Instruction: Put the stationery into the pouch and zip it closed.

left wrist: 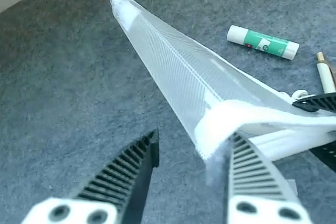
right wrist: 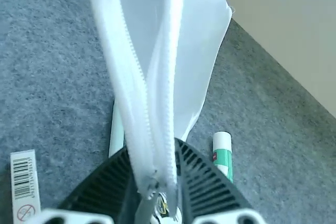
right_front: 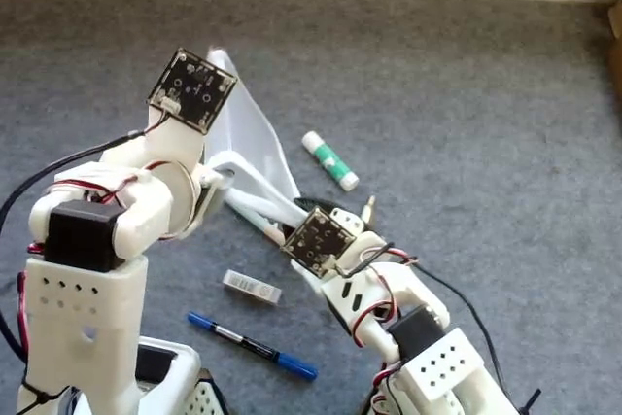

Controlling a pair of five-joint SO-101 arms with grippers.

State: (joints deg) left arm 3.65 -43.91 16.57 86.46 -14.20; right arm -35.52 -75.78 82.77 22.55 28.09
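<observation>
Pouch-opening is in hand, I judge: the right gripper (right wrist: pixel 153 153) is clamped on the mesh pouch's (right_front: pixel 255 133) zipper end. The left gripper (left wrist: pixel 195 136) is part open at its edge and must close there, while the glue stick (right_front: pixel 330 161) at the pouch's 3 o'clock and the blue pen (right_front: pixel 251 344) at 6 o'clock lie outside.

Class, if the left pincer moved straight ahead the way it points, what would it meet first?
Most likely the pouch, stretched right ahead of the left pincer, though depth is uncertain.

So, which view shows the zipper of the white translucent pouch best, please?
The right wrist view: both toothed rows of the zipper show close up, the right gripper shut on its end. The left wrist view shows the pouch side-on; the high view, its cloth beside an arm.
</observation>
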